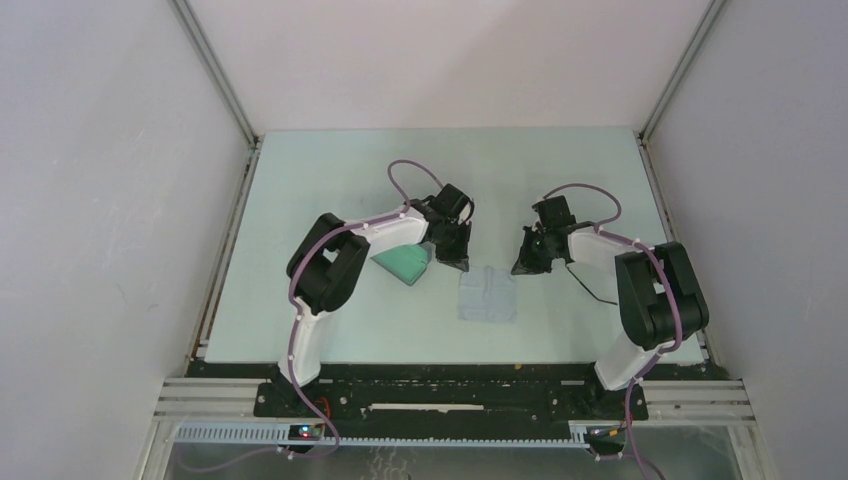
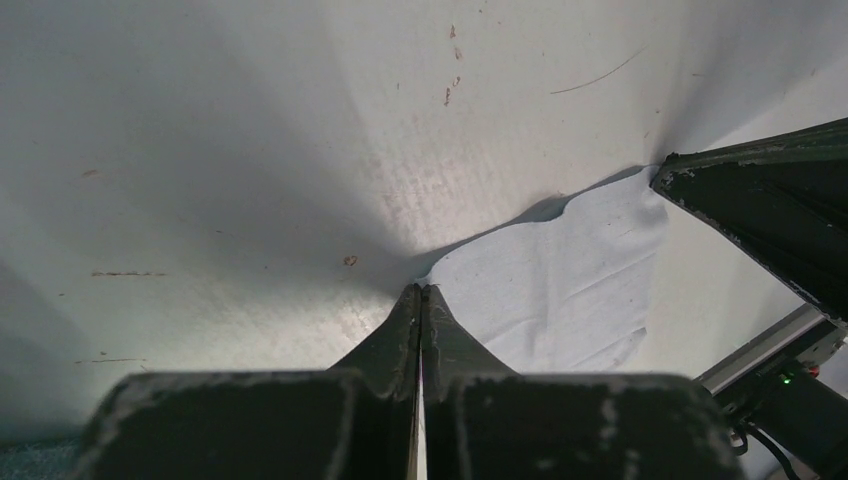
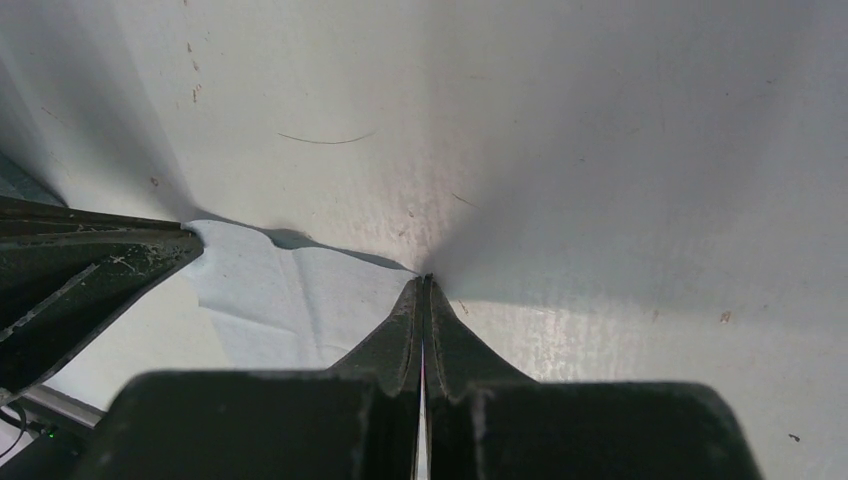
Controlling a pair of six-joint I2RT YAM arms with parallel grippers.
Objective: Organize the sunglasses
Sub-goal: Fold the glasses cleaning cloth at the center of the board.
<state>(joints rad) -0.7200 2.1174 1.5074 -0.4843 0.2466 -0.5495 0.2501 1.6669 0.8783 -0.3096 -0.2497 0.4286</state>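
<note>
Right, both arms reach in over the middle of the table [image 1: 330, 190], tips angled toward each other. Left end effector [image 1: 453, 258]: fingers [image 2: 390, 340] pressed flat together with no gap, closed on the far left corner of the pale blue cloth [image 1: 488, 297]. Right end effector [image 1: 524, 264]: likewise clamped tight, pinching the far right corner of the same cloth. From both wrist views I see the cloth's far edge running from one tip to the other, raised off the table with a shadow under it; the rest lies flat and a little creased. A teal-green flat object [image 1: 403, 264] sits on the table just left of the left end effector, partly under that arm and apart from the cloth. A thin black line [image 1: 592, 285] trails across the table beside the right arm; I cannot tell what it is. The sunglasses: I cannot tell where they are, since no view gives me a frame or lenses I can make out. Table surface near the tips shows small brown specks and scuffs.
</note>
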